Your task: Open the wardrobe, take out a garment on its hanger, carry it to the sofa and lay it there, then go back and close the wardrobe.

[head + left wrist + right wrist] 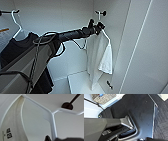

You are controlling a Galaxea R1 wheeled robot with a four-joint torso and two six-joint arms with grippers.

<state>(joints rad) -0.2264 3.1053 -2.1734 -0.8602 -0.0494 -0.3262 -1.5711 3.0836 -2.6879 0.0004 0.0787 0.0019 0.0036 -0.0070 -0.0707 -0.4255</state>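
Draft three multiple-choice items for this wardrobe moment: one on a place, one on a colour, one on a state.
1. Where is the left gripper?
A. at the top of the white hanger
B. on the low shelf
C. at the door's edge

2. What colour is the shirt hanging at the other side of the wardrobe?
A. blue
B. black
C. red

3. How is the white garment now?
A. folded on the shelf
B. lying on the floor
C. hanging from its hanger by a hook

Answers: 1 A, the arm ends beside the hanger's top. 2 B, dark cloth on a white hanger. 3 C, it drapes down below the black hook.
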